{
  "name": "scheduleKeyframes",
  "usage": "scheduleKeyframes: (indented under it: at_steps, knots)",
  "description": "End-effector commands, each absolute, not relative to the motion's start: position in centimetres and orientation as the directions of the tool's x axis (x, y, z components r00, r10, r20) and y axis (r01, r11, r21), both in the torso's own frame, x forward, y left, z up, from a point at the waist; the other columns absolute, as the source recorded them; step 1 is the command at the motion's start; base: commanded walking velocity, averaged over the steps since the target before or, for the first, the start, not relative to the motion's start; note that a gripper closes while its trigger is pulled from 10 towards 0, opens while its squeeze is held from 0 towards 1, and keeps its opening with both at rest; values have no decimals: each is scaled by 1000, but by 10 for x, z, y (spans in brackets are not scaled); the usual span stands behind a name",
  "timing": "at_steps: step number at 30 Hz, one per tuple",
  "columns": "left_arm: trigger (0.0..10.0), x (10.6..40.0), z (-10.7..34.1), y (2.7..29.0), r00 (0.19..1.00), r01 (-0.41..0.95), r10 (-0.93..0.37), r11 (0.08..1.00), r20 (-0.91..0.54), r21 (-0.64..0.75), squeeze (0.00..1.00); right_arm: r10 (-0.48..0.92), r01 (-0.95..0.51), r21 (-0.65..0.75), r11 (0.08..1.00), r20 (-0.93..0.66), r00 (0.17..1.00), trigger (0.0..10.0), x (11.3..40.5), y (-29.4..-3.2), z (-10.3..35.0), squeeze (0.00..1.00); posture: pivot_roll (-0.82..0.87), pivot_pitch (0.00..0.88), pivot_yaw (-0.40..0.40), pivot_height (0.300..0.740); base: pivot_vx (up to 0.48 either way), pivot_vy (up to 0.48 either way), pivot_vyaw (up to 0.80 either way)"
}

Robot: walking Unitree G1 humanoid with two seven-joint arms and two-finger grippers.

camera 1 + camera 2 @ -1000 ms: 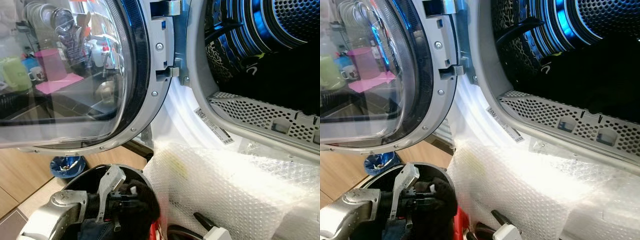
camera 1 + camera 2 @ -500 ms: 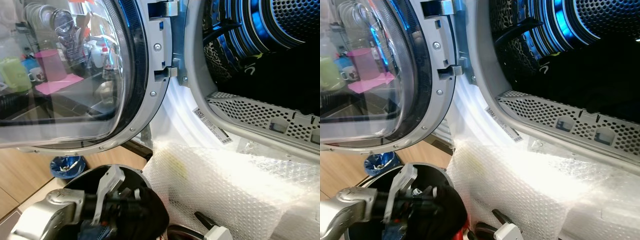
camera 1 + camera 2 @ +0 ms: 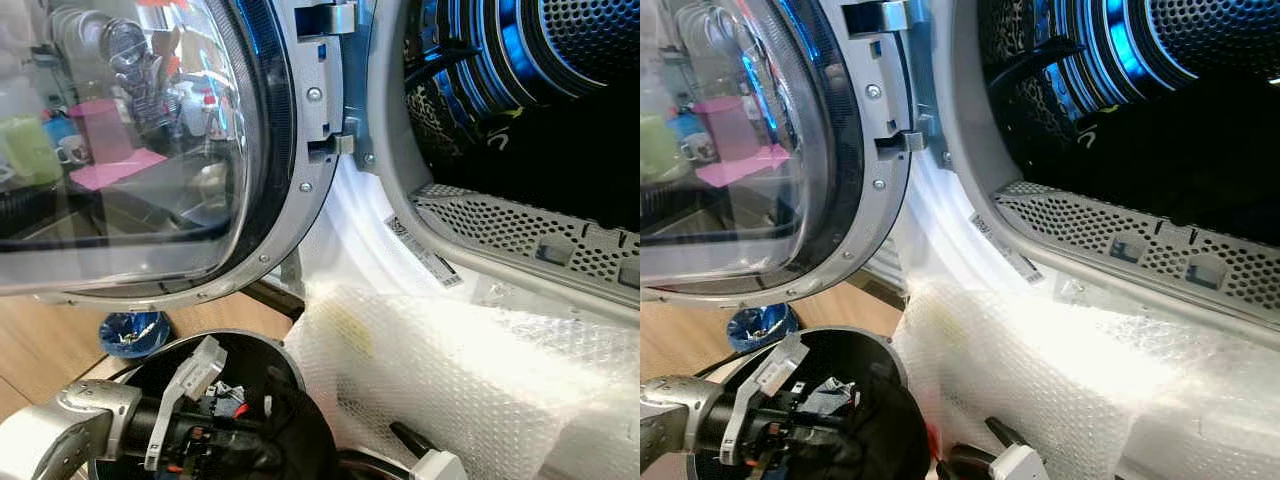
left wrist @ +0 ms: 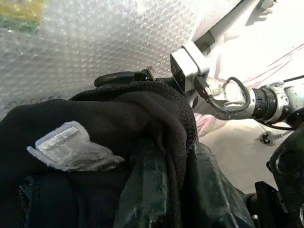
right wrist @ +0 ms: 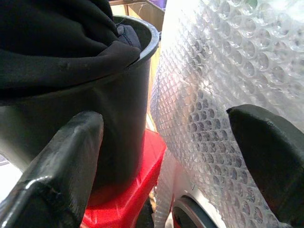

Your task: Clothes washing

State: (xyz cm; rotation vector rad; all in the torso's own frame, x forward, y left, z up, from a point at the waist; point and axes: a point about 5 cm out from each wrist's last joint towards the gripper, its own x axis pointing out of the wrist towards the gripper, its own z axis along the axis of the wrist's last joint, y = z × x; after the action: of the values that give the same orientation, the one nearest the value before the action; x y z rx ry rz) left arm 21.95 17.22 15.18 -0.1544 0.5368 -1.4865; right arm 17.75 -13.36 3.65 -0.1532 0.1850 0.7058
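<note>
The washing machine's door (image 3: pixel 130 150) is swung wide to the left, and the dark drum (image 3: pixel 560 60) gapes at the upper right. Below the door stands a black bucket (image 3: pixel 250 345) holding dark clothes. My left arm lies across the bucket, and the left gripper (image 4: pixel 178 190) is buried in a black garment (image 4: pixel 95 114) whose hem runs between the fingers (image 4: pixel 145 190). Low beside the bucket my right gripper (image 5: pixel 164 156) is open, with one finger near the bucket wall (image 5: pixel 118 95) and the other against the bubble wrap (image 5: pixel 213 71).
Bubble wrap (image 3: pixel 470 370) covers the machine's front below the opening. The bucket rests on something red (image 5: pixel 128 190). A blue bag (image 3: pixel 130 330) lies on the wooden floor under the door. The perforated door sill (image 3: pixel 520 230) juts out over the wrap.
My left arm has shifted and turned across the bucket, raising the gripper a little. The right gripper and the machine have stayed put.
</note>
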Motion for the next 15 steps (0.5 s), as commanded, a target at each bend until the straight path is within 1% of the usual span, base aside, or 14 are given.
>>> scheduleKeyframes:
  at_steps: [1, 4, 5, 7, 8, 9, 10, 11, 12, 15]
  knots:
    - [0, 221, 159, 176, 13, 917, -969, 109, -245, -384, 0, 632, -658, -65, 750, -226, 742, 10000, 176, -133, 34, 0, 150, 0, 90, 740, 0, 0, 0]
    - [0, 227, 158, 178, 72, 912, -964, 168, -257, -374, 0, 631, -658, -66, 750, -225, 742, 10000, 177, -134, 34, 0, 149, 0, 90, 740, 0, 0, 0]
    - [0, 229, 156, 179, 103, 913, -956, 201, -275, -356, 0, 631, -658, -67, 750, -226, 742, 10000, 177, -134, 33, 0, 150, 0, 89, 740, 0, 0, 0]
    - [0, 237, 148, 182, 192, 899, -919, 305, -344, -314, 0, 629, -656, -68, 751, -228, 743, 10000, 177, -134, 33, 0, 150, 0, 89, 740, 0, 0, 0]
    - [0, 241, 144, 185, 241, 894, -895, 355, -376, -272, 0, 628, -655, -67, 752, -229, 744, 10000, 177, -135, 33, 0, 150, 0, 89, 740, 0, 0, 0]
    - [0, 248, 139, 187, 317, 877, -859, 427, -403, -221, 0, 627, -655, -68, 753, -231, 744, 10000, 177, -135, 33, 0, 152, 0, 88, 740, 0, 0, 0]
    - [0, 248, 139, 187, 317, 877, -859, 427, -403, -221, 0, 627, -655, -68, 753, -231, 744, 10000, 177, -135, 33, 0, 152, 0, 88, 740, 0, 0, 0]
    - [0, 256, 135, 190, 397, 842, -817, 506, -419, -189, 0, 626, -654, -67, 753, -232, 745, 10000, 176, -136, 32, 0, 153, 0, 87, 740, 0, 0, 0]
    - [0, 269, 128, 193, 507, 774, -743, 616, -436, -150, 0, 625, -653, -67, 754, -234, 745, 10000, 176, -136, 32, 0, 153, 0, 85, 740, 0, 0, 0]
    - [0, 277, 124, 191, 576, 722, -696, 679, -428, -133, 0, 623, -652, -68, 755, -236, 746, 10000, 176, -137, 31, 0, 151, 0, 86, 740, 0, 0, 0]
